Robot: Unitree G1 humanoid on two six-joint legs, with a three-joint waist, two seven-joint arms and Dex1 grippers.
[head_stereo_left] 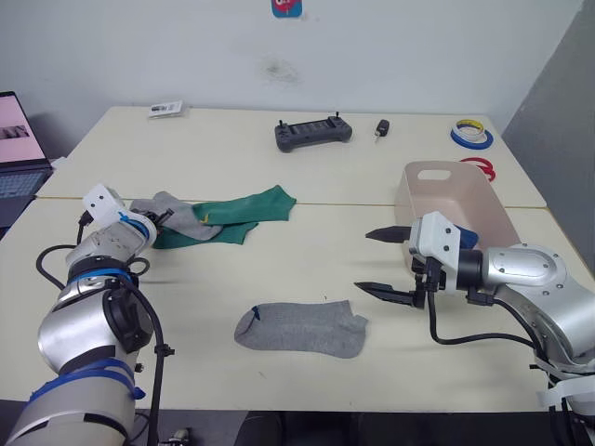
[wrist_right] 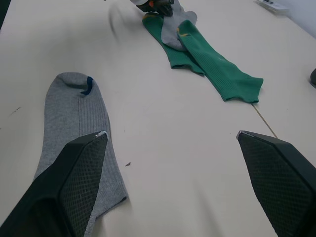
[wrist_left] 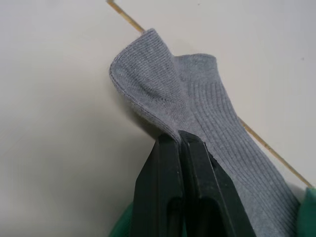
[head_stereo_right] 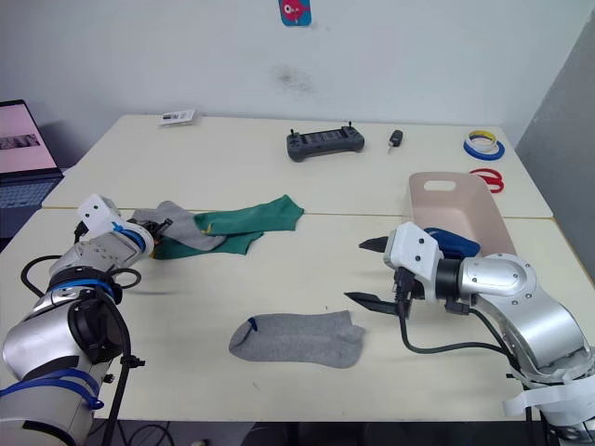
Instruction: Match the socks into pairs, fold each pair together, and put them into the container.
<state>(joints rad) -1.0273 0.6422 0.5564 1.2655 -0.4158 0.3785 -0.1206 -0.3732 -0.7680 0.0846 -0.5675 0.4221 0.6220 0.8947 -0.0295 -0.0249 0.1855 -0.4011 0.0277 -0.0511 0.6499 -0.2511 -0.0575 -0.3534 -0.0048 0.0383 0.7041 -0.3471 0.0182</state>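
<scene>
One grey sock (head_stereo_left: 302,329) lies flat near the table's front edge. My right gripper (head_stereo_left: 364,261) hovers open just right of it, and the gap between its fingers holds nothing (wrist_right: 171,135). A second grey sock (head_stereo_left: 178,214) rests partly on two green socks (head_stereo_left: 249,208) at the left. My left gripper (head_stereo_left: 167,219) is shut on that sock's side edge. The pinkish-beige container (head_stereo_left: 456,177) stands at the right behind my right arm, with a dark blue sock (head_stereo_right: 453,243) inside it.
A black controller (head_stereo_left: 313,133) and a small key fob (head_stereo_left: 382,127) lie at the back of the table. Tape rolls (head_stereo_left: 472,136) sit at the back right, a card (head_stereo_left: 166,109) at the back left. A laptop (head_stereo_left: 19,158) stands beyond the left edge.
</scene>
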